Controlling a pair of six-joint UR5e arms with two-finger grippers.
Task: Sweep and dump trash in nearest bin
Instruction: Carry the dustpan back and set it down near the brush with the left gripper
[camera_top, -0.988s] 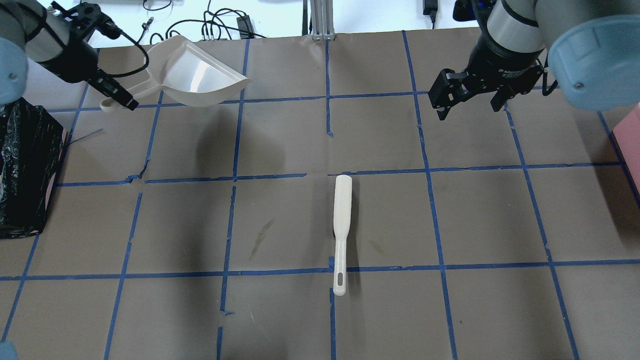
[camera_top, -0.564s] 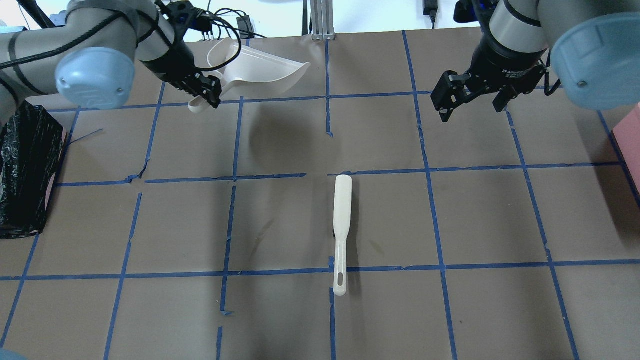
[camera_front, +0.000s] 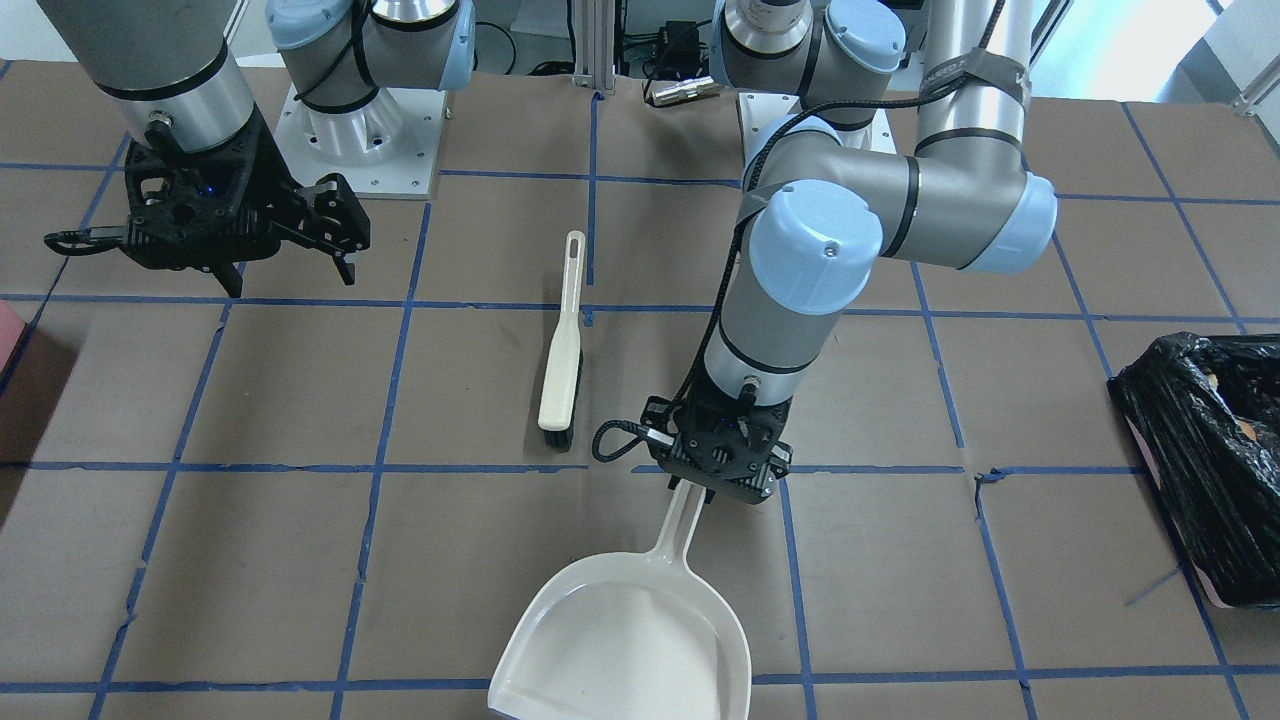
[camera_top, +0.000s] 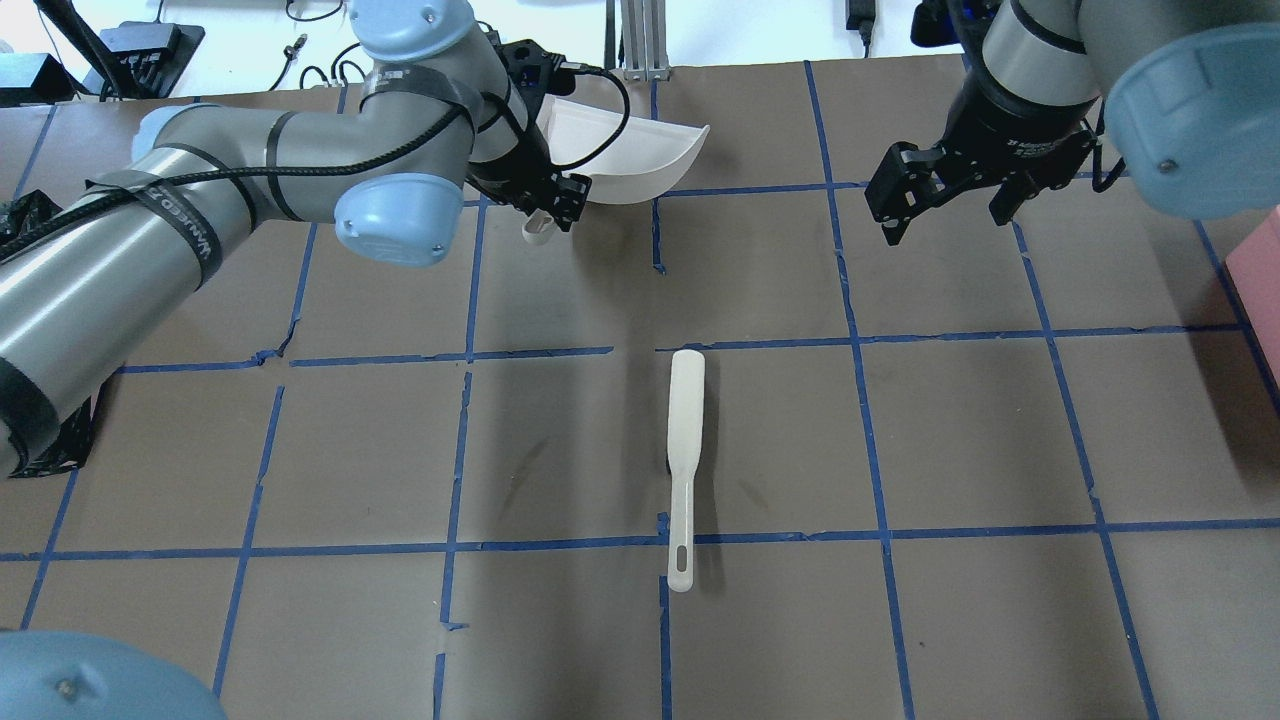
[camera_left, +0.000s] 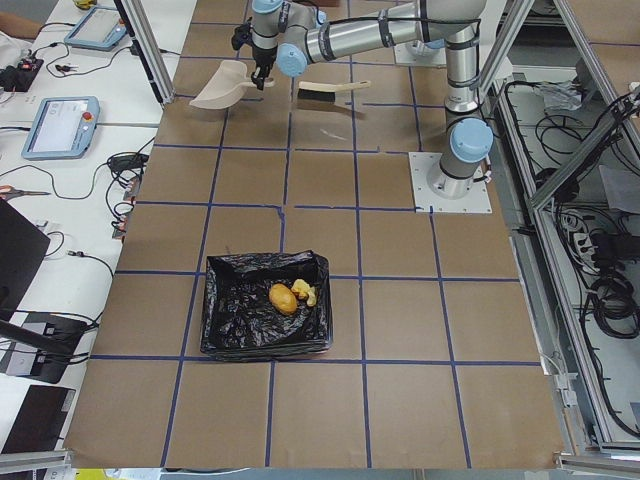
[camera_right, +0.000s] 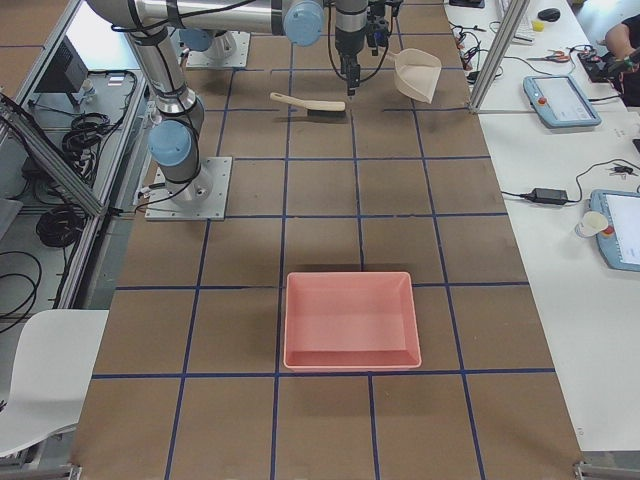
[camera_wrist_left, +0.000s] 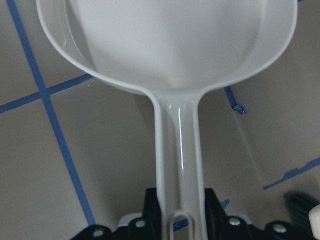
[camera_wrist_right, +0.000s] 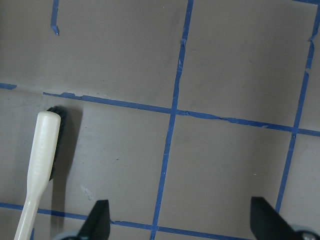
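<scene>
All visible trash (camera_left: 285, 298) sits in bin (camera_left: 225, 320), so dustpan (camera_front: 625, 640) ahead of my left gripper (camera_front: 712, 490) empty, handle clamped; right gripper (camera_top: 945, 215) spread wide, brush (camera_top: 686, 410) well apart.

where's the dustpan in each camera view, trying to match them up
exterior front-facing: dustpan bottom centre, handle in the left gripper.
overhead exterior: dustpan at the top, just left of centre.
exterior left: dustpan top left.
exterior right: dustpan at the top, right of centre.
left wrist-mounted: dustpan fills the upper frame.
right wrist-mounted: not in it.
Shared landmark: the white brush lying flat.
</scene>
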